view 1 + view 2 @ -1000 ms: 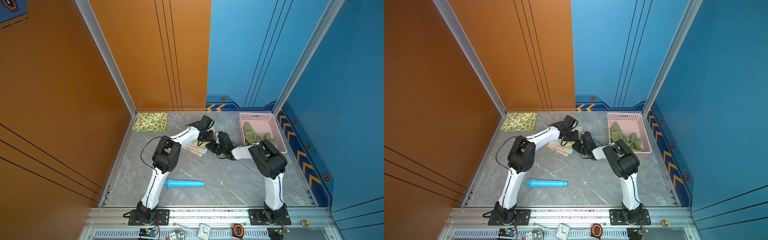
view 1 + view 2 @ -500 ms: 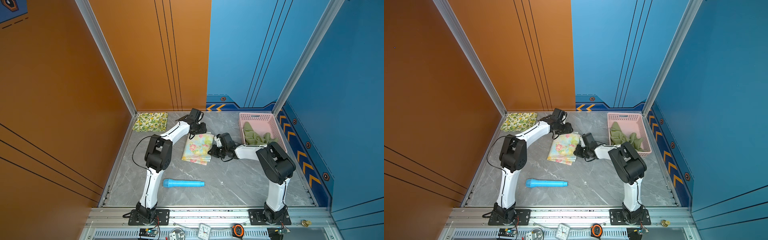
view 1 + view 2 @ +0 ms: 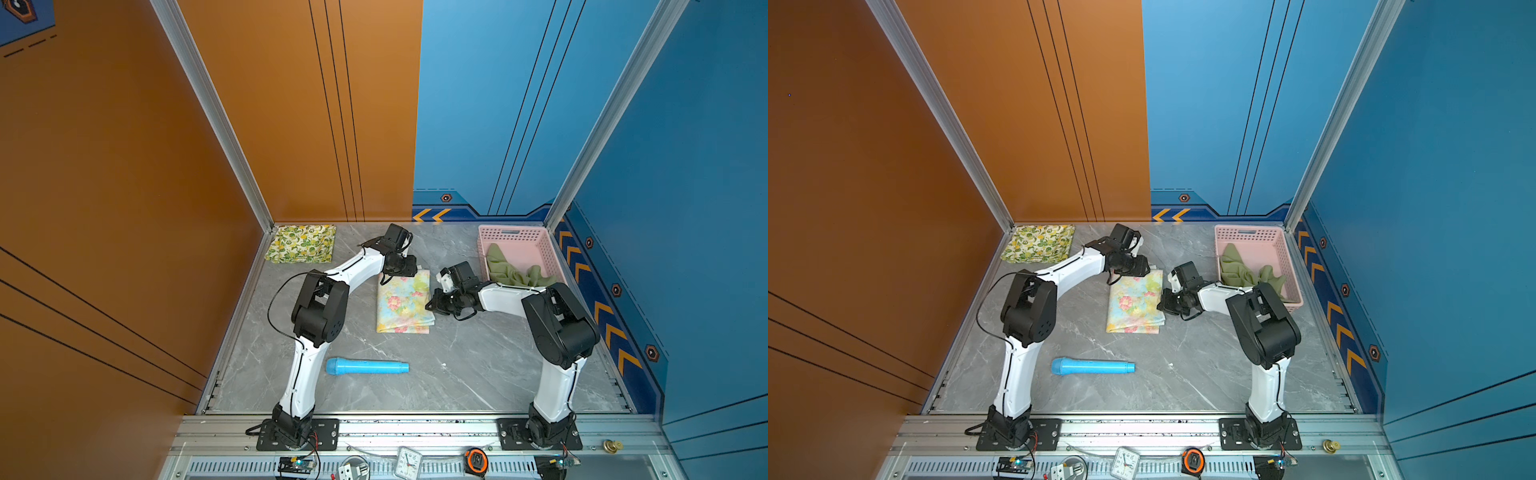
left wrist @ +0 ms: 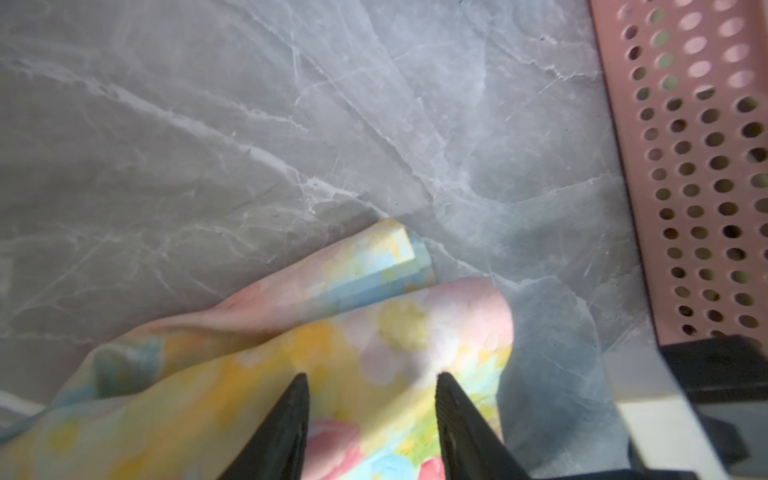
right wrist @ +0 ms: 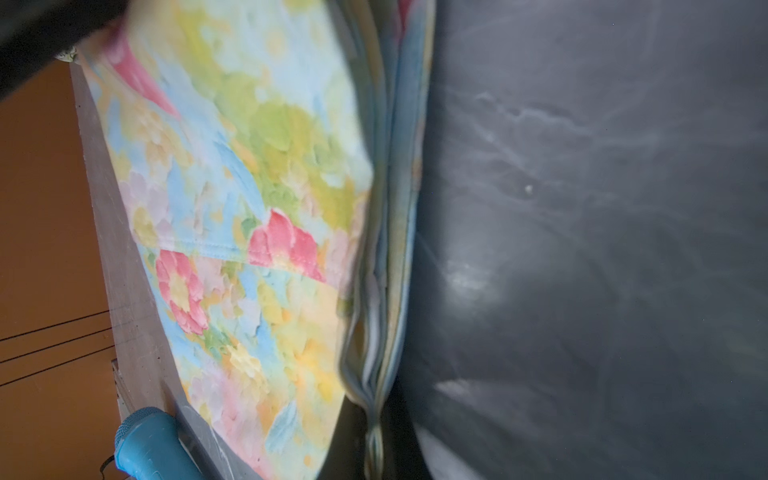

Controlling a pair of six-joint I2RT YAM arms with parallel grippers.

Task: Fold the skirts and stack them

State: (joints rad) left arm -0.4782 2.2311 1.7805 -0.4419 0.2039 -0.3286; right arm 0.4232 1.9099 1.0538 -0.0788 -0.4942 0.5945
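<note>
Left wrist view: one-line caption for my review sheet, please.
Left gripper, jaws apart, poised over the folded floral skirt on the grey marble table, pink basket nearby.

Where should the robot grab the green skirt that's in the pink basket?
Probably pinch a raised fold of the olive skirt from straight above: it lies crumpled with folds sticking up, and the basket walls block any sideways reach.

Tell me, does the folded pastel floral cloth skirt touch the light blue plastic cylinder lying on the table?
Apart. Both top views show a strip of bare grey marble table between the pastel floral skirt and the light blue cylinder.
</note>
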